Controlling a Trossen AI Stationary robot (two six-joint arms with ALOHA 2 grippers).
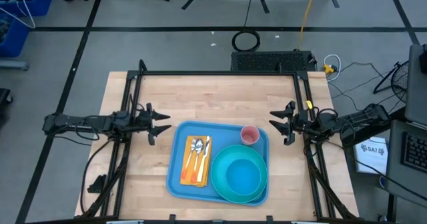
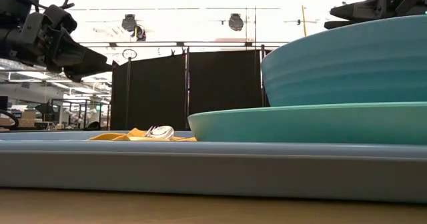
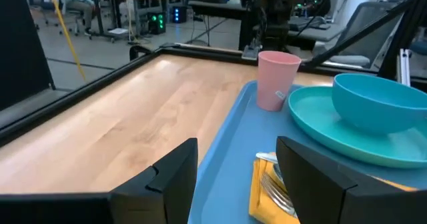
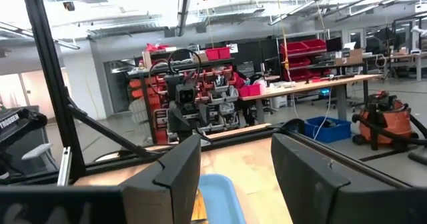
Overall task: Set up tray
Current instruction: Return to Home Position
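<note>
The tray (image 1: 223, 132) is lying mid-table (image 1: 200, 94), carrying napkin (image 1: 185, 177), cutlery (image 1: 199, 154), cup (image 1: 249, 135), plate (image 1: 217, 165) and bowl (image 1: 245, 177); loading is looking complete. The left gripper (image 1: 161, 125) and right gripper (image 1: 275, 124) are hovering beside the tray's far corners, fingers spread, gripping nothing. Only parking appears outstanding.

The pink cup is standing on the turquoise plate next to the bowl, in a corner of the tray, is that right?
No. The pink cup stands on the blue tray itself, beside the turquoise plate that holds the bowl, not on the plate. It is in a corner of the tray, as the high view shows.
</note>
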